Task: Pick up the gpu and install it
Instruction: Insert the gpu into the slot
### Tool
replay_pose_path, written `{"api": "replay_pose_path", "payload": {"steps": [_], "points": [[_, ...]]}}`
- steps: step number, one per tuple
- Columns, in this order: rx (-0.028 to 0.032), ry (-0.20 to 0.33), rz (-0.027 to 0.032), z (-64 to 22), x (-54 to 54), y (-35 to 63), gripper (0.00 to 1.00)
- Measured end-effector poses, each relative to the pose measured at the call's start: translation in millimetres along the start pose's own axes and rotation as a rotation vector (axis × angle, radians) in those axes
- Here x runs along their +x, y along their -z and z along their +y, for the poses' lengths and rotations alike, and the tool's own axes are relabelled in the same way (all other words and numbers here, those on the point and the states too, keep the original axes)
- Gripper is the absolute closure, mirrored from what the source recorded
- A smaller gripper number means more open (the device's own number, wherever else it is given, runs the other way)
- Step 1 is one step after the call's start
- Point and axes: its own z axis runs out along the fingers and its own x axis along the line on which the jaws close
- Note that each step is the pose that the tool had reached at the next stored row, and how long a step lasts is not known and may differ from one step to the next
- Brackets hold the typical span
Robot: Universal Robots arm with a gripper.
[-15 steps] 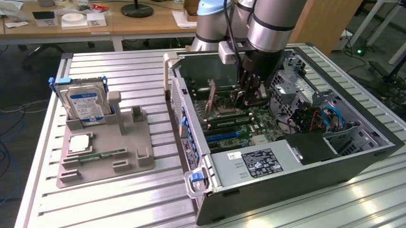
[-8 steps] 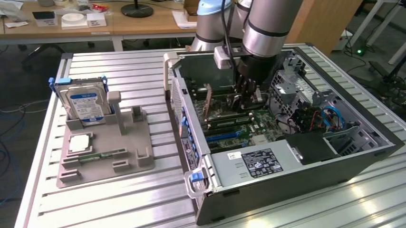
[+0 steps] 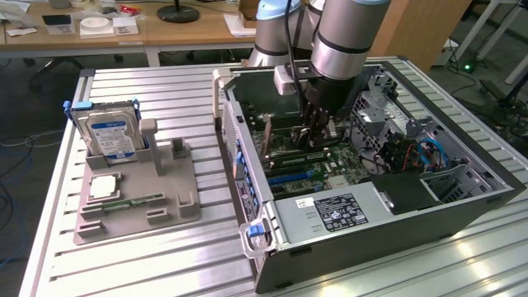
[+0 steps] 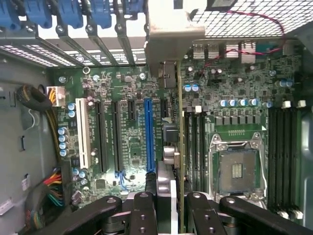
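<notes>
**Now the card is over the board, and the seating is what you should watch**

Your gripper (image 3: 316, 133) is down inside the open computer case (image 3: 462, 204), opening around the gpu (image 4: 179, 147), which the wrist view shows edge-on as a thin tan strip between the black fingers (image 4: 143, 215). The card's metal bracket (image 4: 166, 36) sits up by the row of blue slot latches (image 4: 73, 14) at the case's rear wall. On the motherboard (image 4: 234, 83) the card lines up beside the blue expansion slot (image 4: 149, 134), not clearly over it.

What could go wrong, as I judge it: if the card's edge is a little off the slot, pressing down could land it on the board or on the components next to the slot. A tilted card could seat at one end only. The bracket could also catch on the rear frame.

You cannot see the card's lower edge or whether it touches any slot; the fingers and the card itself cover that spot. In the exterior view the arm's wrist blocks the grip. The hard drive (image 3: 111, 133) stands in the grey holder (image 3: 177, 207) on the table (image 3: 123, 266), well apart from the case.
</notes>
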Motion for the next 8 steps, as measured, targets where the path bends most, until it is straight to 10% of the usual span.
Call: {"api": "replay_pose_path", "payload": {"steps": [8], "points": [[-0.0017,0.000,0.0033,0.6,8.8,-7.0,0.72]]}}
